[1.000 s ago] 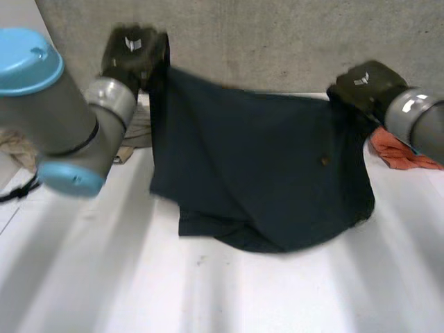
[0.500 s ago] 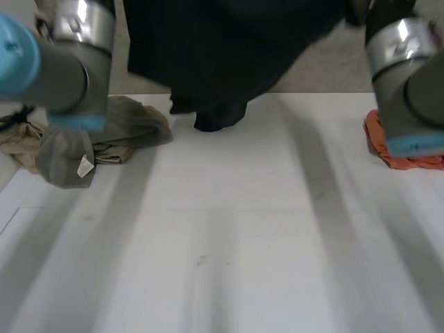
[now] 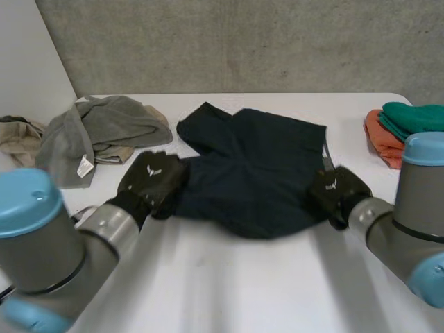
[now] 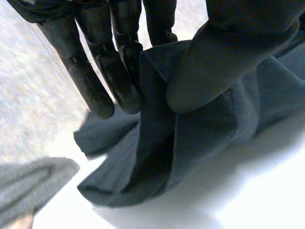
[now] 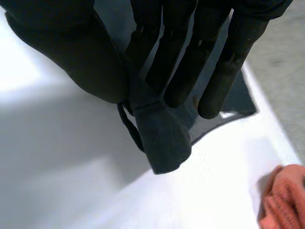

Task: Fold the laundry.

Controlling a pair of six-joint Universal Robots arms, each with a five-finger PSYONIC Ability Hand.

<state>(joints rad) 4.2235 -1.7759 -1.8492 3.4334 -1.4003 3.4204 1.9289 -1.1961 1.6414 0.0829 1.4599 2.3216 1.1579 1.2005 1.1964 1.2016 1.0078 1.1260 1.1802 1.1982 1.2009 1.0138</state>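
- Left hand (image 3: 151,182) pinched the navy garment (image 3: 257,166) at its near left corner; right hand (image 3: 338,194) pinched its near right corner.
- Cloth looked soft and limp, so corners were probably the best hold.

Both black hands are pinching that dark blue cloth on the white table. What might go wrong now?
1. The dark blue cloth lies rumpled, with one flap jutting out at its far side, so folding now may trap creases.
2. The left hand and right hand each pinch just a small fold at its near side, so it might slip when lifted.
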